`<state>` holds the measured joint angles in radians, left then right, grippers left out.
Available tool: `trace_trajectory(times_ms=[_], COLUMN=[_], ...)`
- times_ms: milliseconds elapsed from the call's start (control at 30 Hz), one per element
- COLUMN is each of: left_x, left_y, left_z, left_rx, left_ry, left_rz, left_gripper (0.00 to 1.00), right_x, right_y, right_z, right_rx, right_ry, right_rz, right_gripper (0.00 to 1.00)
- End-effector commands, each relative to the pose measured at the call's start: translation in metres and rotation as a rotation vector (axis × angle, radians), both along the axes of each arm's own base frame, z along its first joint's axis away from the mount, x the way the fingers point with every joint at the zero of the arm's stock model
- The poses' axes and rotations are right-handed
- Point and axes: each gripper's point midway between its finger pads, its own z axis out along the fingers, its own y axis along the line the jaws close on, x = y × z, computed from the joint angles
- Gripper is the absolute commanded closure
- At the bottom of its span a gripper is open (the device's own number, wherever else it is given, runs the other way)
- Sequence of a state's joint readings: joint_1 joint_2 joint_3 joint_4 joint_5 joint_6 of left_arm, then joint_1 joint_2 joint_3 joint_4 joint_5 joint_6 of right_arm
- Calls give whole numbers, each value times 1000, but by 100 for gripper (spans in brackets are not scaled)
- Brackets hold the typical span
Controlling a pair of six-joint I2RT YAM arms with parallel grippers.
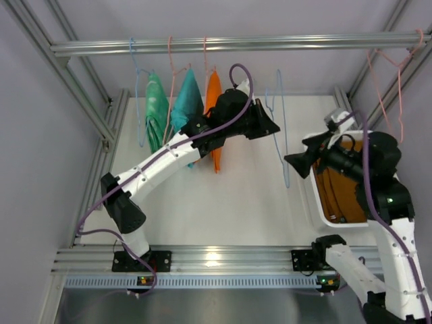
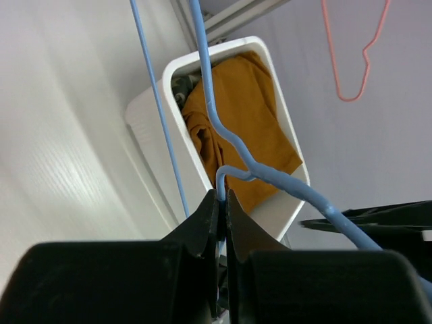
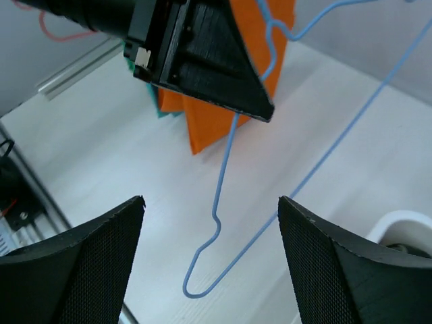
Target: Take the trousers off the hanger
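Green trousers (image 1: 156,111), teal trousers (image 1: 187,101) and orange trousers (image 1: 213,94) hang on hangers from the top rail (image 1: 304,43). Brown trousers (image 1: 341,196) lie in the white bin (image 1: 312,196); they also show in the left wrist view (image 2: 246,115). The yellow-and-dark pair is out of view. My left gripper (image 1: 274,127) is shut on the wire of a bare blue hanger (image 1: 284,152), as the left wrist view shows (image 2: 223,193). My right gripper (image 1: 291,162) is open and empty, facing that hanger (image 3: 217,223) with its lower loop between the fingers (image 3: 88,270).
A bare pink hanger hangs at the rail's right end, above the bin. The left arm's gripper body (image 3: 202,61) and the orange trousers (image 3: 209,128) fill the upper right wrist view. Metal frame posts (image 1: 74,88) run along the left side.
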<state>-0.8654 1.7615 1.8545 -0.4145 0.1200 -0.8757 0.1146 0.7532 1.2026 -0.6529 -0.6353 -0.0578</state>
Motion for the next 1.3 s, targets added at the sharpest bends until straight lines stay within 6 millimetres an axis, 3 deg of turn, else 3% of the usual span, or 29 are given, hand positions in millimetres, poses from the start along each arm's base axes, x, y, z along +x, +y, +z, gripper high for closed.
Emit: trace_trajectory(times_ms=[0,167,267,400,500,533,600,633,700,767,800,867,900,933,1100,1267], left_x=[2,-8,-11,-14,-15,-15,-16,-16,-17,-19,-21,-19,-19,-17,-22,-49], left_y=[12,1,-4,-8,-6,-7,-8,-8,-7,-6,-5,2,6,15,37,59], left_z=[-10,-4,-2,2,6,8,10,11,12,16,18,32,34,45,82,124], left_rx=[68,62,49,28,17,9,7,2,3,-1,-4,-19,-17,-32,-87,-128], left_ry=[45,30,31,35,34,28,23,14,-4,-34,-50,-118,-134,-164,-339,-545], left_rz=[100,102,89,79,83,79,69,63,58,23,5,-24,-26,-17,-60,-143], left_gripper=[100,100,100,100,100,100,99,95,84,64,53,16,5,1,1,1], right_x=[17,30,35,55,68,70,71,70,62,52,45,34,29,27,8,-1], right_y=[15,32,45,52,48,46,43,43,43,38,39,34,34,31,19,-4], right_z=[-30,-43,-40,-50,-57,-57,-56,-54,-43,-31,-28,-20,-19,-18,-26,-21], right_rx=[-9,-97,-136,-186,-194,-190,-179,-170,-131,-86,-60,-8,21,36,111,148], right_ry=[93,80,54,69,75,76,78,80,66,51,53,58,75,85,160,145], right_rz=[-11,32,62,24,-61,-81,-105,-108,-96,-92,-71,-80,-81,-87,-122,-215], right_gripper=[21,18,18,23,45,60,81,97,100,100,100,100,100,100,100,100])
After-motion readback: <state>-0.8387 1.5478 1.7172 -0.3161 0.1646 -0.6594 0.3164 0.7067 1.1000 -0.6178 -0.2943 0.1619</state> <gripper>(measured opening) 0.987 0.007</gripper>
